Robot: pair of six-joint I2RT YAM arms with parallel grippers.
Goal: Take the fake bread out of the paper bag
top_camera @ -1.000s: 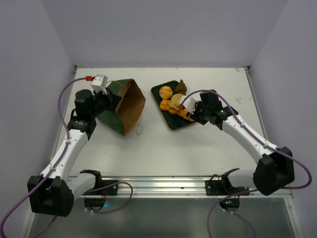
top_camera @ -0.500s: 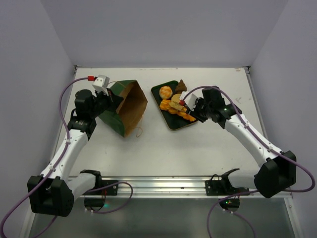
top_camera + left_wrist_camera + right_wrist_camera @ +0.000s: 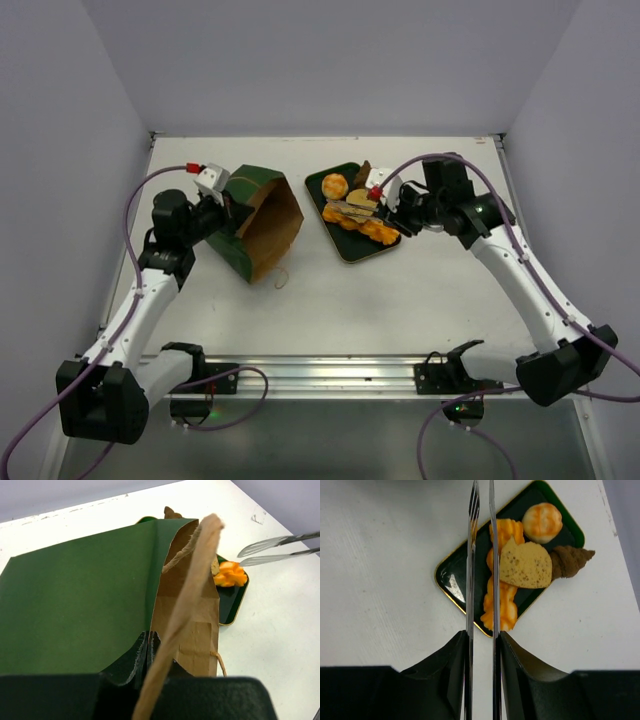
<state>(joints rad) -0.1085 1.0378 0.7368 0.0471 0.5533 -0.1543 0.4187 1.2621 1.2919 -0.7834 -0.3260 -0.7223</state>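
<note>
The paper bag (image 3: pixel 255 222), dark green outside and brown inside, lies on its side with its mouth toward the tray. My left gripper (image 3: pixel 224 204) is shut on its upper edge (image 3: pixel 148 645), and a tan cord handle (image 3: pixel 192 587) crosses that wrist view. Fake bread (image 3: pixel 355 210) lies on the dark green tray (image 3: pixel 345 252): a round bun (image 3: pixel 542 521), a brown cone (image 3: pixel 570 561), a flat tan piece (image 3: pixel 525 566) and orange rolls (image 3: pixel 502 605). My right gripper (image 3: pixel 482 636) is shut on metal tongs (image 3: pixel 481 555). Their arms stand slightly apart over the tray's left part, with nothing clamped between them.
Purple-grey walls close off the white table on three sides. A rail with both arm bases (image 3: pixel 330 375) runs along the near edge. The tongs' tips (image 3: pixel 270 550) show at the upper right of the left wrist view.
My right gripper has drawn back and up from the tray with the tongs. The bag has shifted slightly toward the tray in my left gripper.
</note>
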